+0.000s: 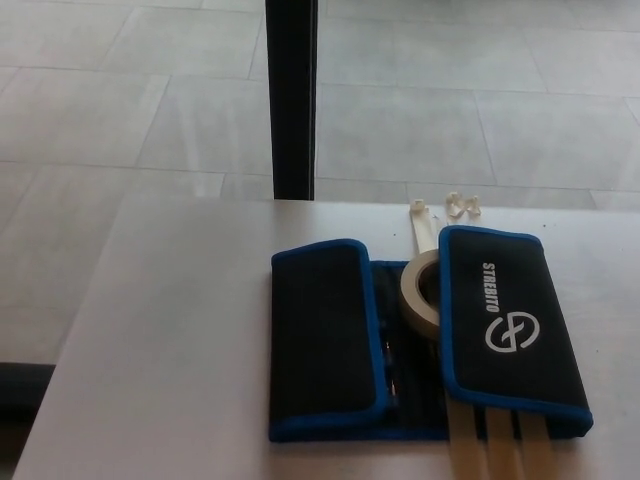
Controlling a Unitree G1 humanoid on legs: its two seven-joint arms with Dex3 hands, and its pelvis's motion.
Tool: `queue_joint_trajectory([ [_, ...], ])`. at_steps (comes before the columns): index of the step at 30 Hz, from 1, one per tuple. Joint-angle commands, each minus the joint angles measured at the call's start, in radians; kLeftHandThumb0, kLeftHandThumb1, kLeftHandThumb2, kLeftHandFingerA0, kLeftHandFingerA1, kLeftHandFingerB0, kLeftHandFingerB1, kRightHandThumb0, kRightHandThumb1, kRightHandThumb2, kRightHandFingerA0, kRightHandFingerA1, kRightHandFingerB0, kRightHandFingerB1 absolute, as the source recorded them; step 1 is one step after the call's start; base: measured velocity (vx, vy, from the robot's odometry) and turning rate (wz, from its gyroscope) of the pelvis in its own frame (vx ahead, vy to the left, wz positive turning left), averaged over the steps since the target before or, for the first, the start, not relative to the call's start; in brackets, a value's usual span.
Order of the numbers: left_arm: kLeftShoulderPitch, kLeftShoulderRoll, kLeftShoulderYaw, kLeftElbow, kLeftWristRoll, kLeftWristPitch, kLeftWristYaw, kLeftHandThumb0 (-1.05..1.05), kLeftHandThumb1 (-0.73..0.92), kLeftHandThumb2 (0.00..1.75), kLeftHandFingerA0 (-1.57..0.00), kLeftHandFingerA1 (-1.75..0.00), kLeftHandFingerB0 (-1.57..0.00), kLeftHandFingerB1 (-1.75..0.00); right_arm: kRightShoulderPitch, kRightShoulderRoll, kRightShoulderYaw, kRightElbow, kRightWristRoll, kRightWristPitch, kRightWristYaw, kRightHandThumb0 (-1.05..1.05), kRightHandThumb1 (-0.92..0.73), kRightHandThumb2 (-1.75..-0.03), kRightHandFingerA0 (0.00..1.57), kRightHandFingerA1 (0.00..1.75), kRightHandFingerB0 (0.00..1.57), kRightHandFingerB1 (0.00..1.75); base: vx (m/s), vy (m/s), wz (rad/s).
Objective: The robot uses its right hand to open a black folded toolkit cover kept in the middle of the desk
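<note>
A black toolkit cover with blue trim (420, 340) lies on the white desk (180, 330), right of centre. Its left flap (325, 330) is folded inward. Its right flap (505, 320), printed with a white logo, is folded over the middle too. Between the flaps a narrow strip of the inside shows, with a roll of beige tape (422, 295) poking out from under the right flap. Neither of my hands appears in the head view.
Beige strips (495, 455) stick out from under the cover at the near edge, and more (425, 222) at its far edge with small white hooks (460, 203). A black post (293, 100) stands behind the desk on a grey tiled floor.
</note>
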Motion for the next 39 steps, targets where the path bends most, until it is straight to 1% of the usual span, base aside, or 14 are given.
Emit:
queue_joint_trajectory([
  [1, -0.001, 0.023, 0.006, 0.011, -0.011, 0.022, -0.011, -0.73, 0.22, 1.28, -0.61, -1.07, 0.00, -0.77, 0.096, -0.192, 0.588, -0.147, -0.527, -0.202, 0.415, -0.55, -0.45, -0.85, 0.21, 0.55, 0.30, 0.52, 0.00, 0.000, 0.00],
  [2, -0.004, 0.024, 0.003, 0.010, -0.009, 0.022, -0.013, -0.71, 0.22, 1.28, -0.65, -1.10, 0.00, -0.76, 0.091, -0.195, 0.604, -0.144, -0.540, -0.200, 0.418, -0.52, -0.66, -0.61, 0.26, 0.49, 0.35, 0.37, 0.00, 0.000, 0.00],
  [5, -0.009, 0.025, 0.010, 0.006, -0.017, 0.026, -0.016, -1.05, 0.29, 1.51, -0.63, -1.20, -0.20, -0.97, 0.069, -0.206, 0.651, -0.133, -0.568, -0.190, 0.413, -0.47, -0.63, -0.59, 0.28, 0.45, 0.36, 0.36, 0.00, 0.000, 0.00],
  [6, -0.010, 0.025, 0.014, 0.006, -0.021, 0.032, -0.016, -0.99, 0.27, 1.47, -0.62, -1.19, -0.08, -0.90, 0.065, -0.207, 0.664, -0.127, -0.565, -0.191, 0.422, -0.46, -0.63, -0.59, 0.28, 0.44, 0.36, 0.36, 0.00, 0.000, 0.00],
  [7, -0.008, 0.024, 0.010, 0.009, -0.016, 0.022, -0.015, -1.03, 0.30, 1.51, -0.63, -1.21, -0.25, -0.99, 0.060, -0.211, 0.687, -0.120, -0.570, -0.197, 0.435, -0.45, -0.64, -0.60, 0.25, 0.44, 0.34, 0.36, 0.00, 0.000, 0.00],
  [8, -0.007, 0.024, 0.004, 0.010, -0.010, 0.019, -0.015, -0.73, 0.20, 1.27, -0.68, -1.11, 0.00, -0.77, 0.059, -0.217, 0.702, -0.128, -0.567, -0.184, 0.443, -0.46, -0.65, -0.60, 0.24, 0.45, 0.33, 0.35, 0.00, 0.000, 0.00],
  [13, -0.009, 0.023, -0.003, 0.017, -0.002, 0.018, -0.011, -0.64, 0.22, 1.23, -0.70, -1.08, 0.00, -0.72, 0.056, -0.228, 0.762, -0.134, -0.582, -0.170, 0.433, -0.46, -0.65, -0.60, 0.25, 0.44, 0.34, 0.35, 0.00, 0.000, 0.00],
  [14, -0.008, 0.024, -0.003, 0.016, -0.003, 0.016, -0.014, -1.05, 0.31, 1.48, -0.64, -1.17, -0.21, -0.94, 0.055, -0.232, 0.774, -0.135, -0.589, -0.172, 0.432, -0.45, -0.65, -0.60, 0.25, 0.44, 0.34, 0.35, 0.00, 0.000, 0.00],
  [15, -0.012, 0.026, -0.005, 0.009, -0.002, 0.027, -0.013, -0.66, 0.23, 1.26, -0.54, -1.02, 0.00, -0.74, 0.053, -0.236, 0.789, -0.132, -0.608, -0.182, 0.420, -0.46, -0.65, -0.60, 0.25, 0.46, 0.33, 0.35, 0.00, 0.000, 0.00],
  [28, -0.012, 0.028, -0.002, 0.009, -0.006, 0.027, -0.017, -0.67, 0.20, 1.24, -0.58, -1.05, 0.00, -0.75, 0.031, -0.317, 0.873, -0.175, -0.733, -0.201, 0.359, -0.49, -0.67, -0.60, 0.31, 0.46, 0.37, 0.36, 0.00, 0.000, 0.00],
  [29, -0.013, 0.028, 0.002, 0.011, -0.009, 0.028, -0.017, -1.05, 0.31, 1.49, -0.63, -1.20, -0.10, -0.91, 0.033, -0.328, 0.875, -0.177, -0.749, -0.219, 0.346, -0.49, -0.67, -0.60, 0.31, 0.47, 0.37, 0.36, 0.00, 0.000, 0.00],
  [32, -0.013, 0.028, -0.003, 0.009, -0.004, 0.031, -0.011, -1.05, 0.32, 1.49, -0.63, -1.20, -0.13, -0.92, 0.036, -0.339, 0.878, -0.184, -0.754, -0.220, 0.343, -0.49, -0.67, -0.60, 0.31, 0.47, 0.37, 0.36, 0.00, 0.000, 0.00],
  [33, -0.013, 0.028, 0.001, 0.010, -0.007, 0.028, -0.007, -0.71, 0.16, 1.24, -0.74, -1.14, 0.00, -0.76, 0.037, -0.349, 0.880, -0.189, -0.767, -0.226, 0.334, -0.49, -0.67, -0.60, 0.31, 0.49, 0.38, 0.37, 0.00, 0.000, 0.00],
  [39, -0.016, 0.029, -0.005, 0.009, -0.001, 0.034, -0.007, -0.62, 0.20, 1.22, -0.59, -1.02, 0.00, -0.72, 0.005, -0.384, 0.920, -0.130, -0.871, -0.255, 0.280, -0.50, -0.69, -0.60, 0.32, 0.55, 0.39, 0.39, 0.00, 0.000, 0.00],
])
